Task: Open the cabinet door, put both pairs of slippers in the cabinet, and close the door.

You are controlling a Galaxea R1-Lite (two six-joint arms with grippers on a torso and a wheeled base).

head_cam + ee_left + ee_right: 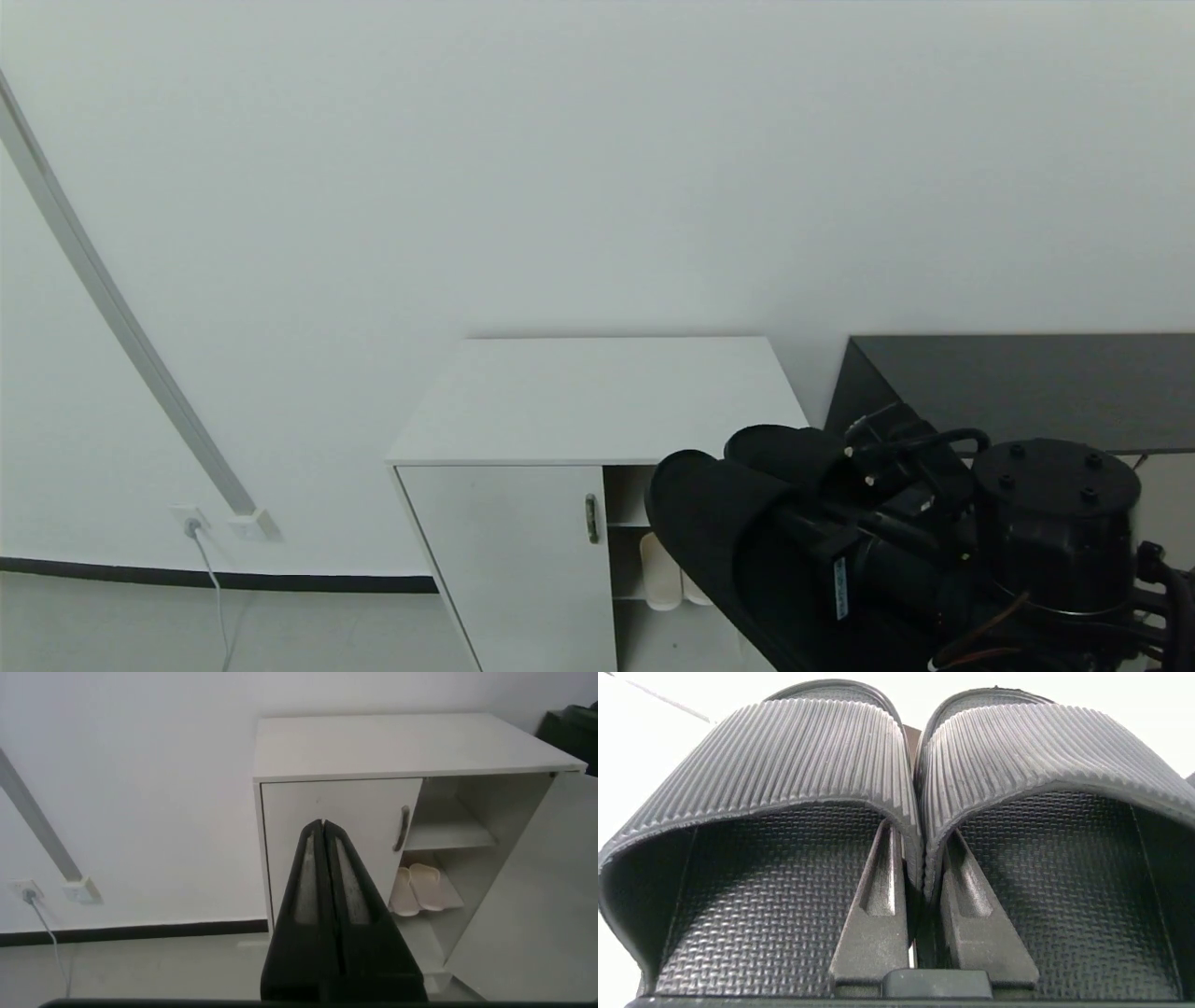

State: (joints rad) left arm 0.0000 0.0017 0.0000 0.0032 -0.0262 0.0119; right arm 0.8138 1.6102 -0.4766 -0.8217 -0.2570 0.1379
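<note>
The white cabinet point(588, 401) stands against the wall, its left door point(513, 560) closed and its right half open. A pair of beige slippers point(665, 574) lies on a low shelf inside, toes outward; the left wrist view shows the beige slippers point(425, 889) too. My right gripper point(920, 910) is shut on a pair of black slippers point(831, 793), one finger point(873, 905) inside each shoe, pinching the adjoining walls. The black slippers point(719, 523) hang in front of the open half. My left gripper point(323, 905) is shut and empty, well back from the cabinet point(402, 742).
A dark table point(1027, 383) stands right of the cabinet. On the wall to the left are a slanted cable duct point(112, 308) and a socket with a white cable point(191, 523). Bare floor lies in front of the cabinet.
</note>
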